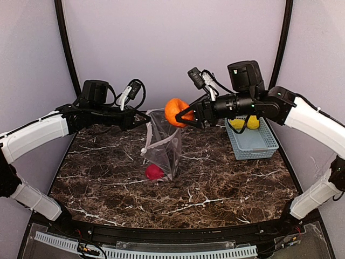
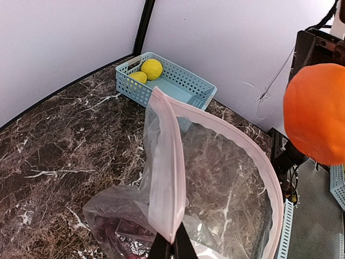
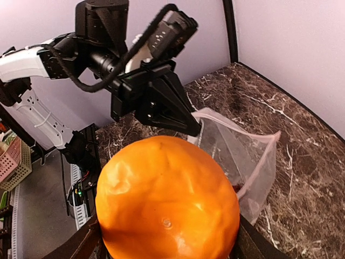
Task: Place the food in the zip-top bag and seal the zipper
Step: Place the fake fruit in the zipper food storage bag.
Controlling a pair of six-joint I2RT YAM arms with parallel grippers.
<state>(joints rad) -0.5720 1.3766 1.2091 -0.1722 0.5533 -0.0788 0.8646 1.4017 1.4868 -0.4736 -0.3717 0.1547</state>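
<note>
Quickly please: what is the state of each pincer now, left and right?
Left pincer: closed, pinching the zipper strip of the zip-top bag.
Right pincer: closed, holding the orange piece.

A table (image 1: pixel 226 183) with a dark brown, marble-look top veined in white fills the scene. Plain pale lilac walls (image 1: pixel 172 48) rise behind it and on both sides, matte and softly, evenly lit. A black curved pole (image 1: pixel 66 48) climbs the wall at the table's back left corner, and another black pole (image 1: pixel 284 38) at its back right corner. A black rim (image 1: pixel 178 232) runs along the table's near edge, with a white slotted strip (image 1: pixel 178 252) just outside it. Off the table and lower down lies a grey floor (image 3: pixel 43 216), with a pink lattice basket (image 3: pixel 12 162) beside it.
</note>
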